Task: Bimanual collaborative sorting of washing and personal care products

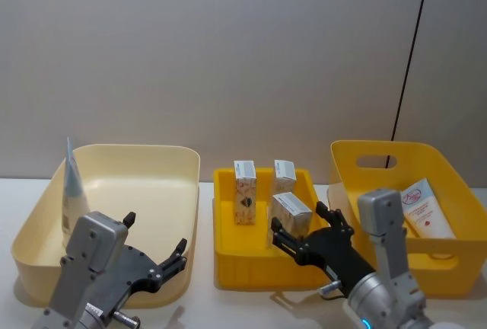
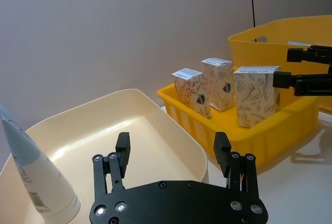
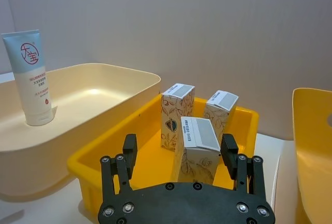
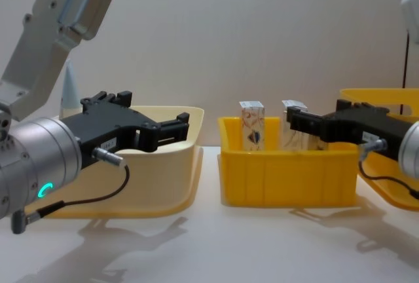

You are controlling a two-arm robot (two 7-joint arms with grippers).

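Item 1: my right gripper point(image 1: 298, 218), fingers spread, straddling the nearest carton point(image 3: 197, 146) in the small yellow bin point(image 1: 251, 268). I cannot tell whether a pad touches it.
Item 2: two more cartons point(image 1: 245, 180), upright behind it.
Item 3: my left gripper point(image 1: 156, 234), fingers apart and holding nothing, over the near rim of the cream bin point(image 1: 137, 148).
Item 4: one tube point(image 1: 72, 192), upright at that bin's left wall, base partly behind my arm.
Item 5: second tube point(image 1: 426, 211), lying in the large yellow bin point(image 1: 456, 260), print too small to read.

Three containers are lined up on a white table point(image 4: 262, 244): a wide cream plastic bin point(image 1: 129, 148) at the left, a small yellow plastic crate point(image 1: 251, 268) in the middle, and a deeper yellow plastic bin with a handle slot point(image 1: 456, 268) at the right. A plain grey wall point(image 1: 228, 55), crossed by a thin dark line point(image 1: 412, 47), is seen behind.
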